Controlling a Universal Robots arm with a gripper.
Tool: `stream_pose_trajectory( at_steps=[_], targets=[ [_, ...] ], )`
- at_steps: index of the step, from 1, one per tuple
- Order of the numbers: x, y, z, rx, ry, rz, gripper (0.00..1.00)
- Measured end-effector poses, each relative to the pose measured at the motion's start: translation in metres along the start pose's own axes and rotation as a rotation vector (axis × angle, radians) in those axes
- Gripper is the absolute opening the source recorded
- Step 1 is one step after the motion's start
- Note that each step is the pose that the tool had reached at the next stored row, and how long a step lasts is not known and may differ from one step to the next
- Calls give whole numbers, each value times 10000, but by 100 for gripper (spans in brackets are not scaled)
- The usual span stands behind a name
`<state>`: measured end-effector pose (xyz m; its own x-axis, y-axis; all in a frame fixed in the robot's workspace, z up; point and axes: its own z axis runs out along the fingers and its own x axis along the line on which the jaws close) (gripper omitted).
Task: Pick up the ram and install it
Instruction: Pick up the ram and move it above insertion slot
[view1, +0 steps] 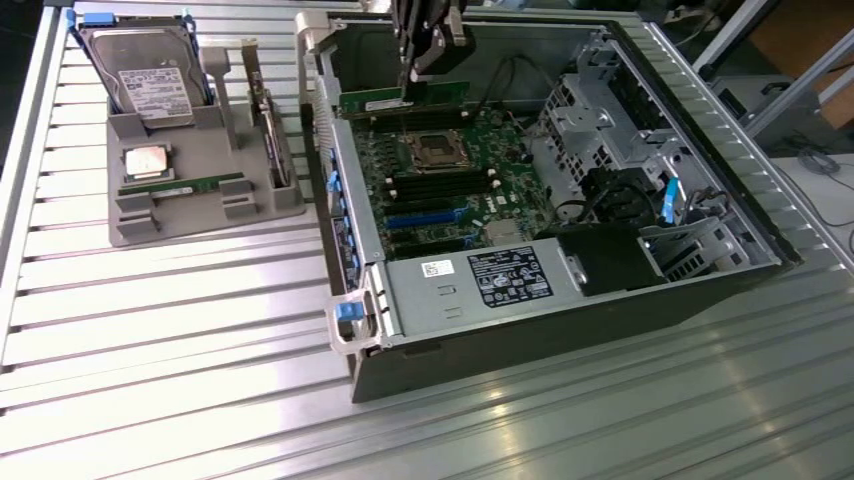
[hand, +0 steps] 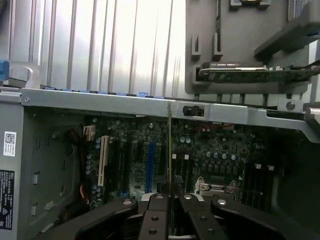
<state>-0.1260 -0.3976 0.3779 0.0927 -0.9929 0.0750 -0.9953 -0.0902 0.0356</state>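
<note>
Right now my gripper (view1: 430, 72) has its jaws pinching the ram (view1: 400, 101), which I see hanging over the motherboard (view1: 427, 195) of the open computer case (view1: 316, 120), close to the processor socket. Beside the case on the tabletop (view1: 160, 330), the gray holder (view1: 200, 140) carries a hard drive (view1: 147, 80), a processor (view1: 147, 160) and another green stick (view1: 180, 186).

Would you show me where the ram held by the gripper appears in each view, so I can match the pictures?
Exterior view: the ram hangs from the gripper over the motherboard.
Wrist view: the ram is seen edge-on, a thin strip clamped in the gripper.
Shared landmark: the gray parts holder outside the case.
</note>
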Motion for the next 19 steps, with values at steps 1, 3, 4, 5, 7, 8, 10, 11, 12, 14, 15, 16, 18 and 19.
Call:
stream_pose_trajectory(
  at_steps=[1, 3, 4, 5, 7, 8, 10, 11, 12, 14, 15, 16, 18, 19],
  targets=[
    [2, -24, 0, 0, 6, 1, 13],
    [9, -95, -2, -2, 28, 2, 13],
    [14, -148, -3, -2, 42, 1, 13],
    [19, -204, -5, -4, 59, 3, 13],
    [28, -300, -8, -7, 82, 2, 13],
    [33, -360, -10, -8, 97, 4, 13],
    [40, -431, -12, -10, 114, 4, 13],
    [42, -455, -12, -11, 120, 5, 13],
    [46, -499, -13, -12, 131, 4, 13],
    [54, -581, -16, -13, 151, 5, 13],
    [59, -633, -17, -14, 165, 6, 13],
    [63, -679, -18, -15, 177, 5, 13],
    [68, -730, -20, -17, 190, 6, 13],
    [73, -784, -21, -18, 204, 6, 13]
  ],
)
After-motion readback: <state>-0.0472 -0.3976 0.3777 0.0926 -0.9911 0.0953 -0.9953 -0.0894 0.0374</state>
